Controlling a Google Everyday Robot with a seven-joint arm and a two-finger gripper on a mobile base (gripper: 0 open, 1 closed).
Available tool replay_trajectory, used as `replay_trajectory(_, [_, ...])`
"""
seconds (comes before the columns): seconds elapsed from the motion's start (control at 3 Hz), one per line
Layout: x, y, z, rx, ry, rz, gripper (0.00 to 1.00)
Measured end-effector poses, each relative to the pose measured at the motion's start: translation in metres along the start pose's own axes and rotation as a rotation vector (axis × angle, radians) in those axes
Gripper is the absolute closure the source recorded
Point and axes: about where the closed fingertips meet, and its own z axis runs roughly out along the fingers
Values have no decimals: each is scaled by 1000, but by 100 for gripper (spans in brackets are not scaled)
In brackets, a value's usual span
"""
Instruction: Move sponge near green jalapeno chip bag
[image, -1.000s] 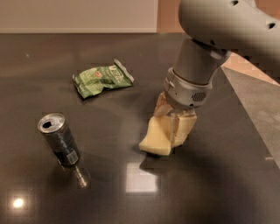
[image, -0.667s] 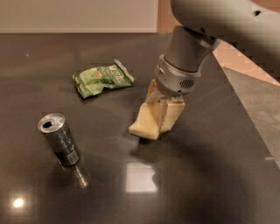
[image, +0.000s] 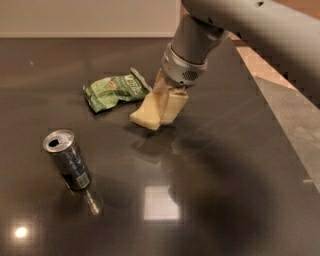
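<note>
The pale yellow sponge (image: 146, 114) hangs tilted in my gripper (image: 165, 102), just above the dark table, with its low corner close to the surface. The gripper's tan fingers (image: 174, 105) are shut on the sponge's upper part, under the grey wrist. The green jalapeno chip bag (image: 114, 91) lies flat just left of the sponge, its right end a small gap from the sponge and fingers.
A dark metal drink can (image: 67, 159) stands at the front left. The dark glossy table (image: 210, 190) ends at its right edge, with lighter floor beyond. My grey arm (image: 250, 25) reaches in from the top right.
My gripper has carried the sponge left and toward the back, from the table's middle right to right beside the chip bag. The bag and can have not moved.
</note>
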Motion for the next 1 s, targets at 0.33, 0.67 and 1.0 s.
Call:
replay_trajectory(0.33, [-3,-35,12,29,-1,44,100])
replay_trajectory(0.67, [-6,-63,22,53,9,73,82])
replay_trajectory(1.0, [-6,-81,25,88,21,98,59])
